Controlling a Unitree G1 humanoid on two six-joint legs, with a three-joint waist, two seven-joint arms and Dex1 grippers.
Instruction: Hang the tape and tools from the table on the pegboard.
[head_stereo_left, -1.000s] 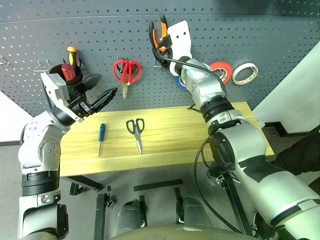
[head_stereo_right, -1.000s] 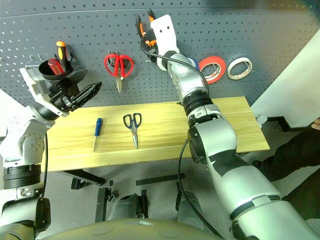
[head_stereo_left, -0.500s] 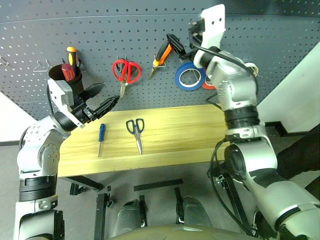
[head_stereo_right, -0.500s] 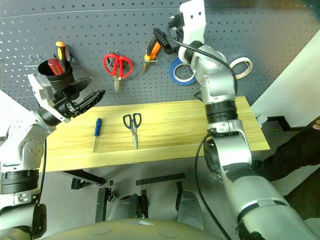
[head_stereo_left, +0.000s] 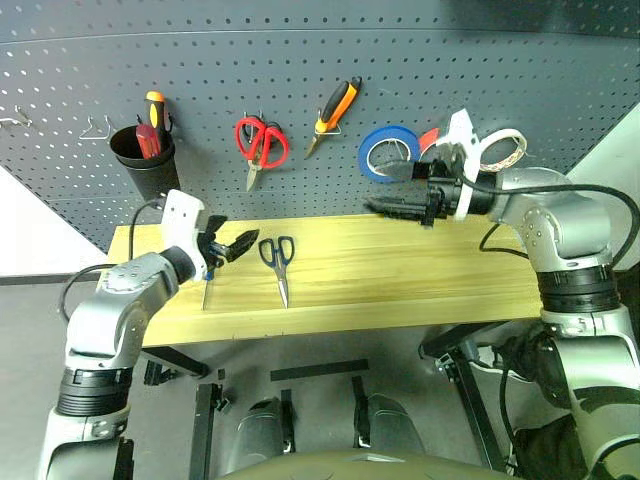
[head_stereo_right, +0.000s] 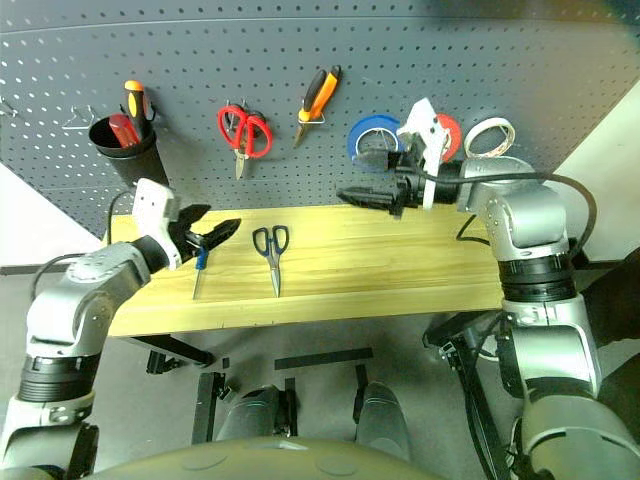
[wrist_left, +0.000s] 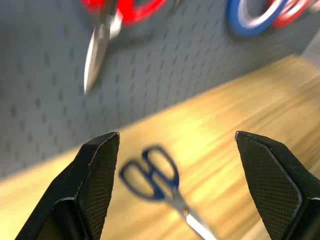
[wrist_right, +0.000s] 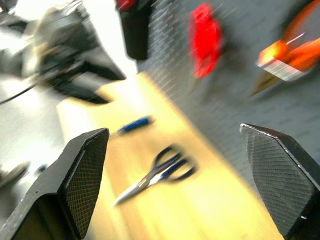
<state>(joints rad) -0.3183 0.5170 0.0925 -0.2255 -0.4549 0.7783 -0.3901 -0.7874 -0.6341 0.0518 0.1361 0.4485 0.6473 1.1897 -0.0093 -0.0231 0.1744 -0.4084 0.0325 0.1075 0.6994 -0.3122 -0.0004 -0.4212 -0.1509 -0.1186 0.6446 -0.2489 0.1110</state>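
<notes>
The orange-and-black pliers and the blue tape hang on the dark grey pegboard. On the wooden table lie the dark-blue scissors and the slim blue screwdriver. My left gripper is open and empty. It hovers well above the table's left part and points toward the scissors. My right gripper is open and empty too. It hangs level in front of the board below the tape and points left; its wrist view shows the scissors and screwdriver.
Red scissors hang left of the pliers. A black cup with red and orange screwdrivers hangs at the far left. A red-orange roll and a white roll hang right of the blue tape, partly behind my right wrist.
My right gripper let go of the pliers, which stay hanging on the board, then drew back, down and right, turning to point left. My left gripper sank toward the table.
</notes>
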